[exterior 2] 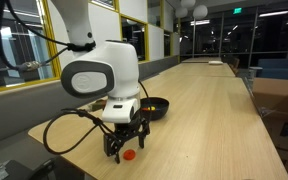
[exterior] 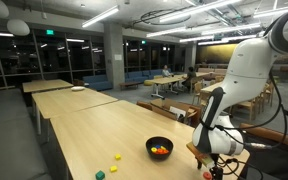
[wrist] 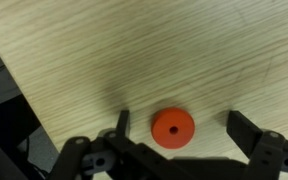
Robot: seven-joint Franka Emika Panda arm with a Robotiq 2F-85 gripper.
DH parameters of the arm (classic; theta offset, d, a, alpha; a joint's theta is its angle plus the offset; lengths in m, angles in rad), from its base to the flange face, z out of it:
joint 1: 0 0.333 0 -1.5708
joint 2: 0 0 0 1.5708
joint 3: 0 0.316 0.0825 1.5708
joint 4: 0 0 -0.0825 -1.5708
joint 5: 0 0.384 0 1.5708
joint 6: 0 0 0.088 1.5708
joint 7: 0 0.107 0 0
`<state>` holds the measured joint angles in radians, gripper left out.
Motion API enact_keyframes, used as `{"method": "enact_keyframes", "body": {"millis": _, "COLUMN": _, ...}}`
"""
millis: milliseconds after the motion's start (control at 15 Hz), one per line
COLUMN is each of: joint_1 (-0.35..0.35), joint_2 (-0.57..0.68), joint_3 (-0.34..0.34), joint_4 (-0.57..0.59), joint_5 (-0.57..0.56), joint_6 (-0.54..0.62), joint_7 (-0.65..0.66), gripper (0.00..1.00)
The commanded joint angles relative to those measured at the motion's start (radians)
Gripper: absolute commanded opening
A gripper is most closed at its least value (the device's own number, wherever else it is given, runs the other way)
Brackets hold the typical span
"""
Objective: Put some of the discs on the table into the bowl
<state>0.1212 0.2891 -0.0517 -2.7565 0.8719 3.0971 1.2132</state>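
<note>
While end effector [wrist: 180, 123] gapes over one red disc [wrist: 172, 128], three discs [exterior: 115, 157] (maybe) dot table [exterior: 84, 130]; one bowl [exterior: 159, 155].

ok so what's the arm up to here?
The Panda's hand is open and sits low over a red disc near the edge of the table. It has a finger on either side of the disc and has not closed on it. The black bowl close by already holds a few discs. Two yellow discs and a green disc lie loose on the table beyond the bowl.
</note>
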Motion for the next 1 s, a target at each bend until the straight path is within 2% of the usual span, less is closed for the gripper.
{"method": "enact_keyframes", "body": {"millis": 0, "joint_1": 0.04, "joint_2": 0.008, "joint_3": -0.026, "joint_4": 0.0, "joint_5": 0.065, "joint_6": 0.036, "joint_7": -0.056, "gripper": 1.0}}
{"method": "enact_keyframes", "body": {"millis": 600, "joint_1": 0.1, "joint_2": 0.009, "joint_3": -0.078, "joint_4": 0.0, "joint_5": 0.103, "joint_6": 0.021, "joint_7": -0.121, "gripper": 1.0}}
{"method": "enact_keyframes", "body": {"millis": 667, "joint_1": 0.11, "joint_2": 0.011, "joint_3": -0.087, "joint_4": 0.0, "joint_5": 0.102, "joint_6": 0.024, "joint_7": -0.123, "gripper": 0.75}}
{"method": "enact_keyframes", "body": {"millis": 733, "joint_1": 0.12, "joint_2": 0.013, "joint_3": -0.096, "joint_4": 0.0, "joint_5": 0.102, "joint_6": 0.024, "joint_7": -0.125, "gripper": 0.74}}
{"method": "enact_keyframes", "body": {"millis": 933, "joint_1": 0.153, "joint_2": 0.012, "joint_3": -0.129, "joint_4": 0.001, "joint_5": 0.096, "joint_6": 0.021, "joint_7": -0.125, "gripper": 0.51}}
